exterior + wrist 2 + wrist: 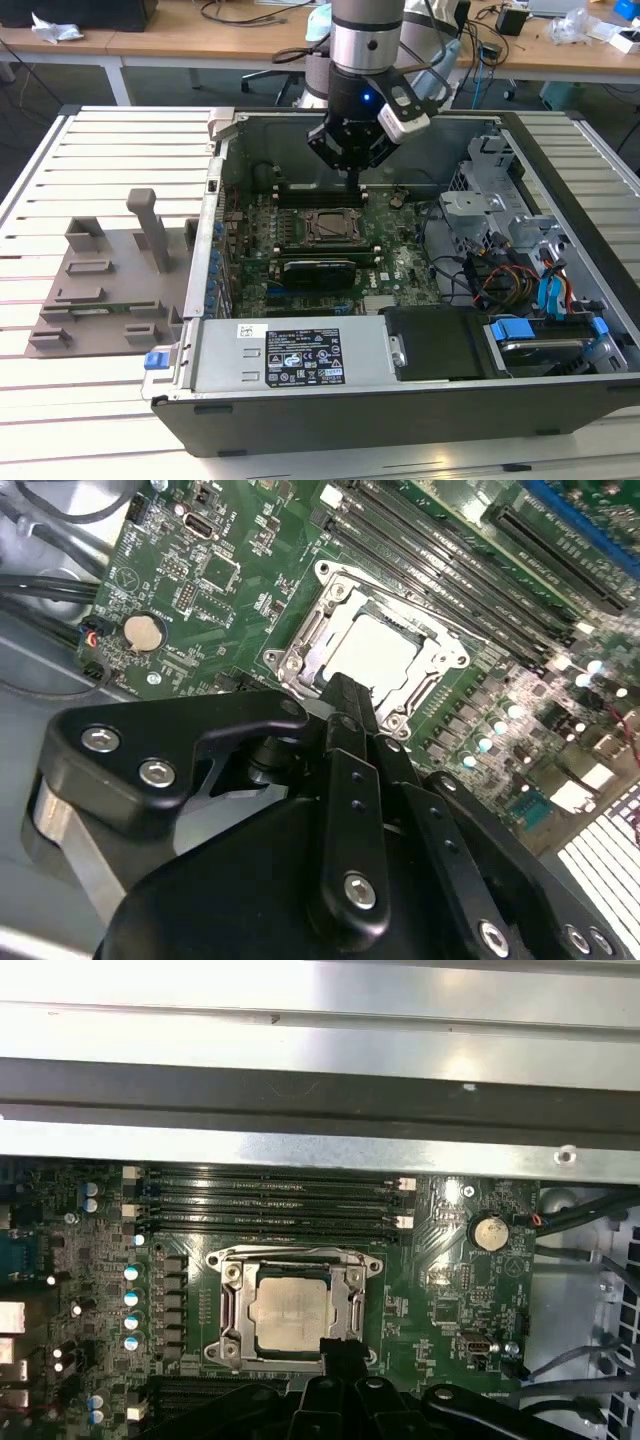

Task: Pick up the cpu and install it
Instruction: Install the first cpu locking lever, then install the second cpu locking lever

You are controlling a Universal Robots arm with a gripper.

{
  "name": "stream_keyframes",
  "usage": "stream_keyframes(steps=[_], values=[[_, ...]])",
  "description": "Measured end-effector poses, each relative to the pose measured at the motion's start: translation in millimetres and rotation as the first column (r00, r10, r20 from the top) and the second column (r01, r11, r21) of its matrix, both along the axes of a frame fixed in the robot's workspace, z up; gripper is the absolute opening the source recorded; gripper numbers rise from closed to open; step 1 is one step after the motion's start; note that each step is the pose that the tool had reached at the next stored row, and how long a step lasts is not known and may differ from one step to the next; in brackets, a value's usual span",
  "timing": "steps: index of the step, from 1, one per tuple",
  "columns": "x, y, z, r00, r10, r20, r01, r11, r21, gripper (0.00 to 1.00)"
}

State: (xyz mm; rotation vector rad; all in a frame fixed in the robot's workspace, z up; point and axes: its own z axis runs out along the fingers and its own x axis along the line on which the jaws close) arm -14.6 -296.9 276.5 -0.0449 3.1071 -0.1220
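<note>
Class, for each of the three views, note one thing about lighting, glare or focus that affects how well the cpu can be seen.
In the first wrist view, the cpu is evenly lit and readable, while the metal case wall above glares white. In the second wrist view, the cpu is washed pale and the gripper looms dark and soft-edged. In the exterior view, the socket frame lies in the arm's shade.

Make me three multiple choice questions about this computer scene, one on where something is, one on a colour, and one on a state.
1. Where does the cpu lie?
A. in the socket frame on the motherboard
B. on the grey tray outside the case
C. between the gripper's fingers

2. What colour is the motherboard?
A. red
B. green
C. white

3. How does the gripper stand to the cpu?
A. clamped on it
B. above it, at the socket's edge
C. outside the case

Key: 1 A, its silvery top sits inside the frame; 2 B, in both wrist views; 3 B, the fingertips hang beside the chip.
</note>
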Motion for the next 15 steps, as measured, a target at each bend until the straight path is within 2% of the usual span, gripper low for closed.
stream_keyframes(steps=[3,15], values=[[0.0,0.0,8.0,1.0,0.0,0.0001,0.0,1.0,-0.002,0.11],[0.0,-0.2,8.1,1.0,0.0,-0.0001,0.0,1.0,-0.0017,0.11]])
